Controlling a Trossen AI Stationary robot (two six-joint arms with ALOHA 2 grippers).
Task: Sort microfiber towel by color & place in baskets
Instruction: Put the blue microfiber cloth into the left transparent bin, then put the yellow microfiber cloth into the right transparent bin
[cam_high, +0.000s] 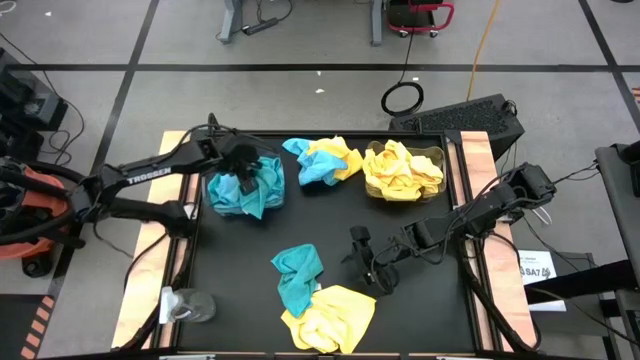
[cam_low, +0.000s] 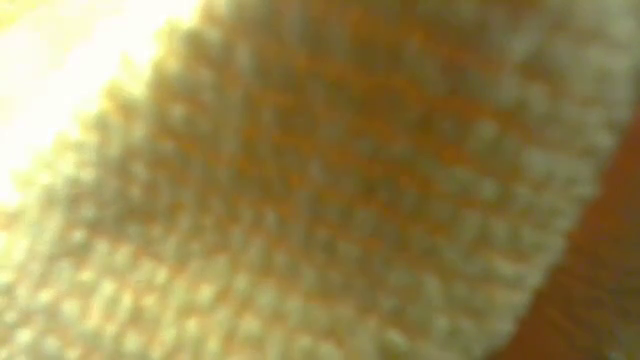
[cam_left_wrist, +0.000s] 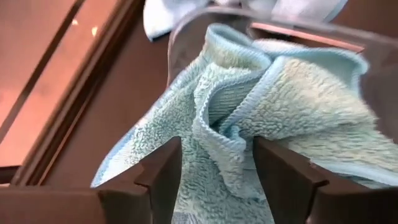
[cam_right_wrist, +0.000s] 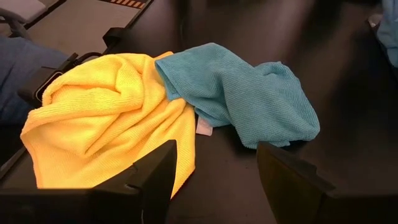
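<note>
Both baskets (cam_high: 437, 160) part-filled; four towels (cam_high: 296, 272) left on the mat. Left gripper (cam_high: 243, 165) jaws parted over the teal basket; right gripper (cam_high: 362, 262) open beside the towels.

1. Left basket (cam_high: 212, 196) at worktop (cam_high: 420, 300) rear left, towels heaped inside; left tool (cam_high: 243, 166) over it.
2. Right basket (cam_high: 437, 160) rear right, towels inside.
3. Loose towel pair (cam_high: 322, 160) between baskets.
4. Second towel pair (cam_high: 312, 298) at front centre; right tool (cam_high: 367, 262) just beside it.
</note>
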